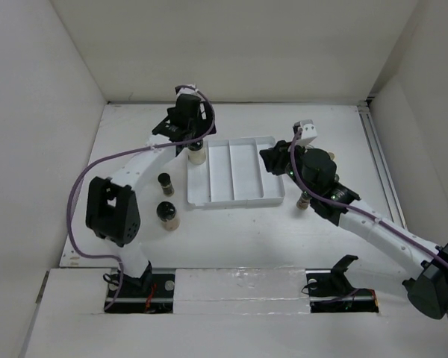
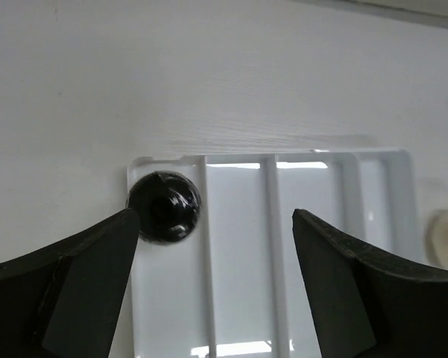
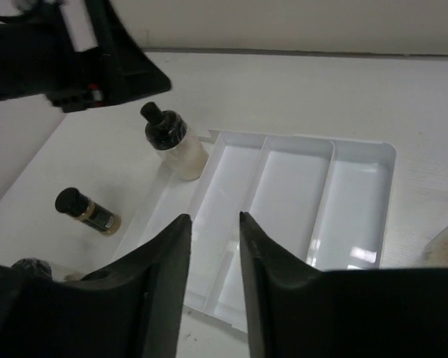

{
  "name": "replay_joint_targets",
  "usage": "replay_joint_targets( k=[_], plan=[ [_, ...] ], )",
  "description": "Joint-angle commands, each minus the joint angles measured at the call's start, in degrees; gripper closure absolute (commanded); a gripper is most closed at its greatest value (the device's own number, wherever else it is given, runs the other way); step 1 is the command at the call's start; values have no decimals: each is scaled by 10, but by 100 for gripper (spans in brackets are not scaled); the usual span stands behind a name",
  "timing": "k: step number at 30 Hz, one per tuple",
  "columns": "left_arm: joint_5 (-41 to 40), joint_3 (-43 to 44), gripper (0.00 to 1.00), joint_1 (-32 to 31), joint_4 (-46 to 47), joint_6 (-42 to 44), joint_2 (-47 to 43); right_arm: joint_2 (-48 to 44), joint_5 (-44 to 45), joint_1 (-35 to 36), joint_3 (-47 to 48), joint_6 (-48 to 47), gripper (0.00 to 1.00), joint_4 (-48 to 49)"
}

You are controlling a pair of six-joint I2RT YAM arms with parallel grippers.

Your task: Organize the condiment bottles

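A black-capped bottle with pale contents (image 1: pixel 197 154) stands upright in the far end of the white tray's (image 1: pixel 243 195) left compartment. The left wrist view shows its cap (image 2: pixel 164 206) from above; it also shows in the right wrist view (image 3: pixel 172 142). My left gripper (image 1: pixel 190 136) hovers above it, open wide and empty (image 2: pixel 216 224). Two black-capped bottles (image 1: pixel 165 183) (image 1: pixel 167 215) are on the table left of the tray. A small bottle (image 1: pixel 302 201) shows partly under my right arm. My right gripper (image 1: pixel 272 160) is over the tray's right side, narrowly open and empty (image 3: pixel 215 218).
The tray's middle and right compartments (image 3: pixel 291 194) hold nothing. A pale rounded object (image 3: pixel 446 242) sits just right of the tray, cut off by the frame edge. White walls close in the table at the back and both sides (image 1: pixel 30 149).
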Motion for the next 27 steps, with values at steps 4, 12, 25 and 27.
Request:
replay_joint_targets(
  k=[4,12,25,27],
  plan=[
    [110,-97,20,-8,50,-17,-308,-3,154,-6,6,23,80,-20],
    [150,-294,21,-8,57,-48,-571,53,290,-69,73,96,34,-215],
    [162,-403,22,-26,82,-19,-708,94,241,-260,86,106,27,-262],
    [162,-403,22,-26,82,-2,-708,123,241,-260,93,98,28,-262]
  ],
)
